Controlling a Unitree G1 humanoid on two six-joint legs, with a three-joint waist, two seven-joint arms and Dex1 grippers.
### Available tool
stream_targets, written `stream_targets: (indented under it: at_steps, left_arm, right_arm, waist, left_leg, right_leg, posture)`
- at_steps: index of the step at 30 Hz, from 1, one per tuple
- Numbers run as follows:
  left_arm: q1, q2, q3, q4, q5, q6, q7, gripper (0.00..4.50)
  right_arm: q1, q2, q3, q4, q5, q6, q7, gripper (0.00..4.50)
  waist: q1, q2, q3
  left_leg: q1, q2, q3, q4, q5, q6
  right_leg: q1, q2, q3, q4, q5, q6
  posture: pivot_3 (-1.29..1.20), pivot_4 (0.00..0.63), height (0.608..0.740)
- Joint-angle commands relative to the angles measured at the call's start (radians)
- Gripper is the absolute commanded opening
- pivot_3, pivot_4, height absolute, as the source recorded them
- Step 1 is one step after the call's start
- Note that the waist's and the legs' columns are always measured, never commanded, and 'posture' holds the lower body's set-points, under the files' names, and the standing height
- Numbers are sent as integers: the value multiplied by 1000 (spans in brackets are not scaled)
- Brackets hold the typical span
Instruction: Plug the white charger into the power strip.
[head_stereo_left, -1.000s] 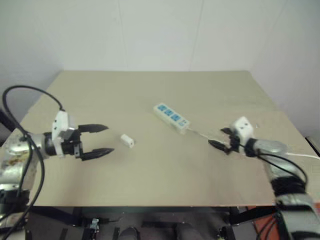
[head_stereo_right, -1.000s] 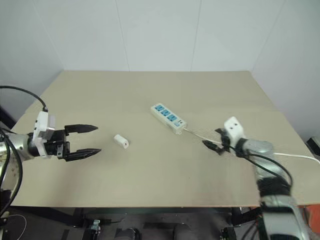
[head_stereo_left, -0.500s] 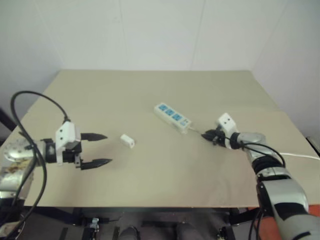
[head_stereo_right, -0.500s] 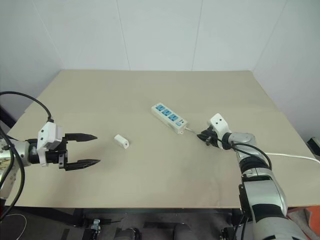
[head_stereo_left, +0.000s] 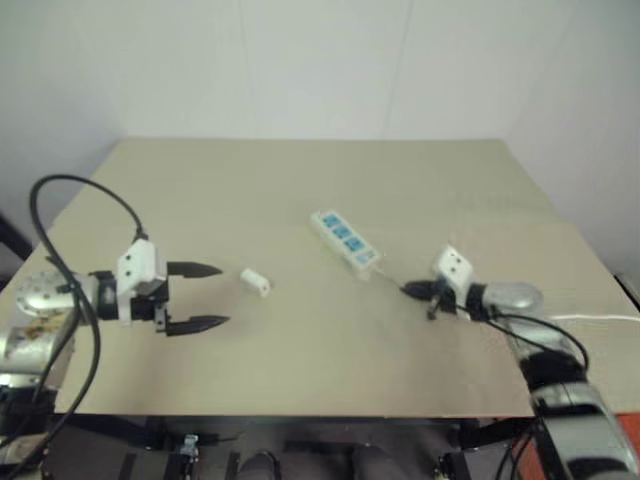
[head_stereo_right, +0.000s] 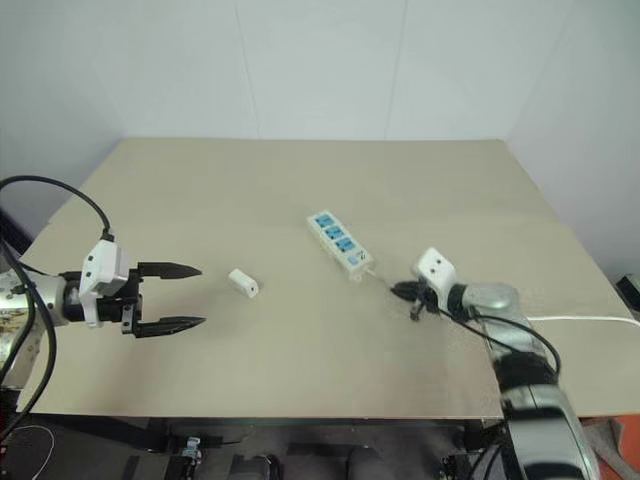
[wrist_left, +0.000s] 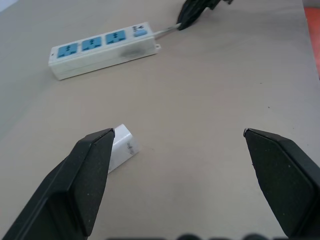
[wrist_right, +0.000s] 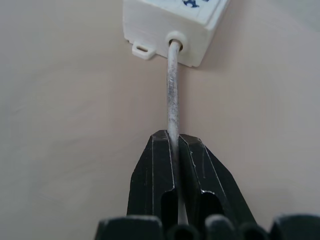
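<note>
Charger: small white block lying flat on the table, left of centre, nothing touching it. In the left wrist view it lies partly hidden behind one black finger.
Strip: white bar with three blue socket faces, lying flat and slanted, at about 2 o'clock from the charger and well apart from it. All three sockets are bare. Its cable end points toward 4 o'clock.
Cable: thin and white, it leaves the end of the strip and runs straight into the right gripper, then on toward the table's right edge.
Right gripper: at 4 o'clock from the strip, near its cable end, low over the table. Its two black fingers are pressed together with the cable pinched between them, close to where it leaves the strip.
Left gripper: at 9 o'clock from the charger, near it, pointing toward it. Jaws spread wide, nothing between them.
Table: pale tan top carrying just the charger, the strip and the cable.
Wall: plain white, behind the far edge.
</note>
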Motion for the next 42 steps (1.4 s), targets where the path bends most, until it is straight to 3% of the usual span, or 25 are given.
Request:
stream_targets:
  at_steps: [1,8,14,21,42]
  left_arm:
    - [-19,6,6,7,1,-22,-9,4500]
    - [-85,-24,-48,54,27,-33,-27,4500]
    - [-119,-28,-72,88,34,-38,-53,4500]
    - [-114,-37,-76,87,42,-46,-50,4500]
    - [-117,-51,-74,81,53,-53,-47,4500]
  right_arm:
    - [127,-85,-101,-264,107,100,33,15]
    - [290,-88,-114,-387,98,125,-71,15]
    - [317,-28,-107,-449,109,143,-162,1958]
    - [302,122,-146,-560,171,195,-345,4325]
    - [244,244,-30,-448,105,159,-449,4417]
  waist:
    - [4,0,0]
    - [15,0,0]
    - [16,0,0]
    - [18,0,0]
    - [18,0,0]
  left_leg:
    - [0,0,0,1,0,0]
    - [6,1,1,2,1,-1]
    - [6,1,1,2,1,0]
    - [4,1,1,1,1,0]
    - [4,1,1,1,1,0]
  right_leg:
    - [0,0,0,0,0,0]
    - [4,2,2,0,-4,9]
    - [5,3,2,0,-4,8]
    - [4,2,2,-1,-3,8]
    - [4,2,2,-1,-3,8]
  posture:
    - [0,150,740]
    - [0,150,740]
    - [0,150,740]
    - [0,150,740]
    - [0,150,740]
